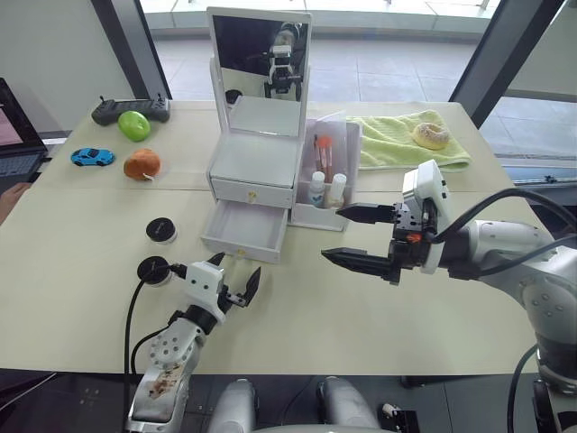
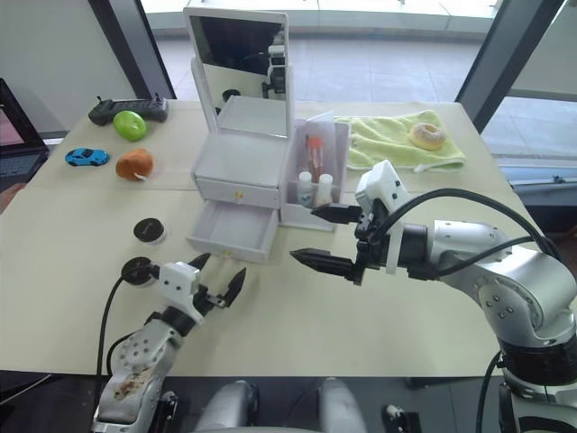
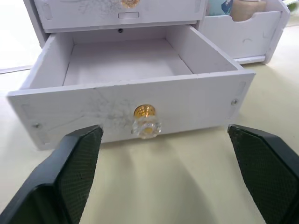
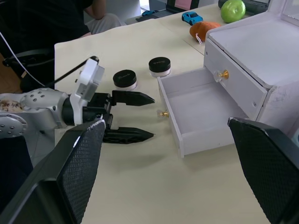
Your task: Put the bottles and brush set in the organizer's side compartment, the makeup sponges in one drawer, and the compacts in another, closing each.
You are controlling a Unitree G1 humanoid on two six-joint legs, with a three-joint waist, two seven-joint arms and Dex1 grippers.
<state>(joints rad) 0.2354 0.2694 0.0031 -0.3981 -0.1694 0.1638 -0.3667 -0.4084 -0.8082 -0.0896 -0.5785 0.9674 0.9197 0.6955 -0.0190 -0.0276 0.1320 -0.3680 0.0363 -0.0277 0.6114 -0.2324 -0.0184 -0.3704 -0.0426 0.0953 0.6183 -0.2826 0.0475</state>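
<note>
**Lower drawer open and empty, both grippers empty-handed**

The table (image 1: 81, 271) carries the organizer (image 1: 257, 167), whose upright mirror (image 1: 260, 72) rises behind the drawer block. The side compartment (image 1: 329, 176) sits on the block's right, just beyond the upper fingertip of the right gripper (image 1: 347, 234), which points at its front wall. That gripper's two black fingers (image 1: 365, 214) stand wide apart, one above the other, with nothing between them.

The lower drawer (image 3: 131, 88) is pulled out and its floor is bare. It lies directly ahead of the left gripper (image 1: 236, 275), whose fingers (image 3: 74, 168) are spread well apart and hold nothing. In the left wrist view the drawer's gold knob (image 3: 145, 121) sits between the two fingers, a little ahead of their tips and not touching them. The upper drawer (image 1: 252, 191) is pushed in.

Inside the side compartment stand the brush set (image 1: 322, 153), upright at the back, and the bottles (image 1: 326, 189), side by side at the front, near the right gripper's upper fingertip.

The compacts (image 4: 142, 73) lie on the table to the left of the open drawer, well outside the left gripper's fingers: one (image 1: 160, 229) farther forward, the other (image 1: 153, 269) just left of the gripper's wrist.
</note>
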